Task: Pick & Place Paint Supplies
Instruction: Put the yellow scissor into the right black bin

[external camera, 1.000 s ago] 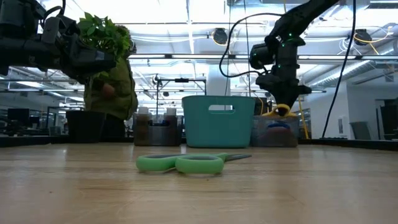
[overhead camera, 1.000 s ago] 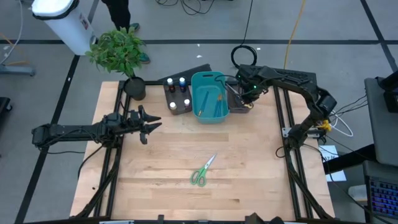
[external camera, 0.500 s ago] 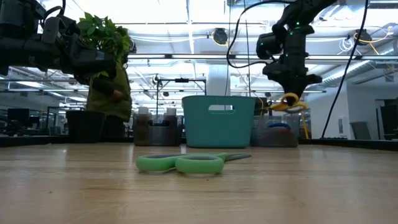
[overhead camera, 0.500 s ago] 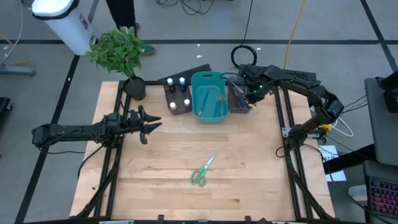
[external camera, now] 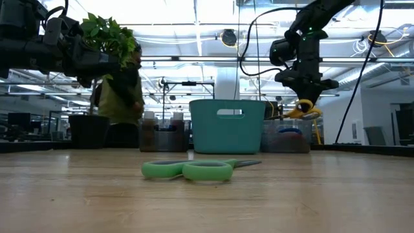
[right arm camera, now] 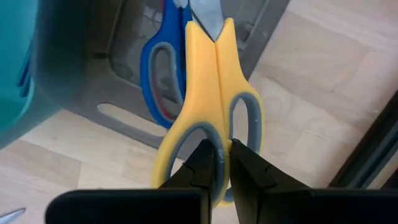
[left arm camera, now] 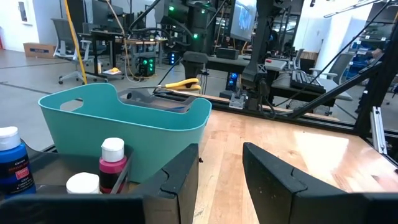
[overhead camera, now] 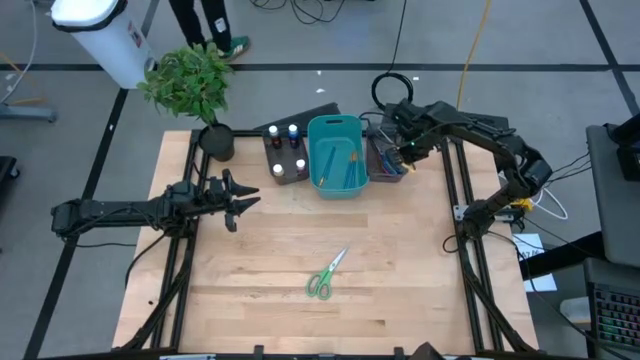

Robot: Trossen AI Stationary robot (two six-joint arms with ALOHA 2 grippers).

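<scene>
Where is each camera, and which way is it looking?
High: above the table, looking straight down; both arms, green scissors.
Low: at tabletop height, looking across; right pincer holding yellow scissors.
Left wrist: on the left arm, facing the teal bin; its own fingers.
Right wrist: on the right arm, looking down; fingers pinch the yellow scissors.
Shared: high and low both show the green scissors and teal bin.

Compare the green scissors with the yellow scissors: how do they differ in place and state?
1. The green scissors lie flat on the bare wooden table; the yellow scissors hang in the air above a dark grey bin.
2. Nothing holds the green scissors; the right gripper has its jaws shut on the yellow scissors.

Shared: both look closed, and both have loop handles.
</scene>
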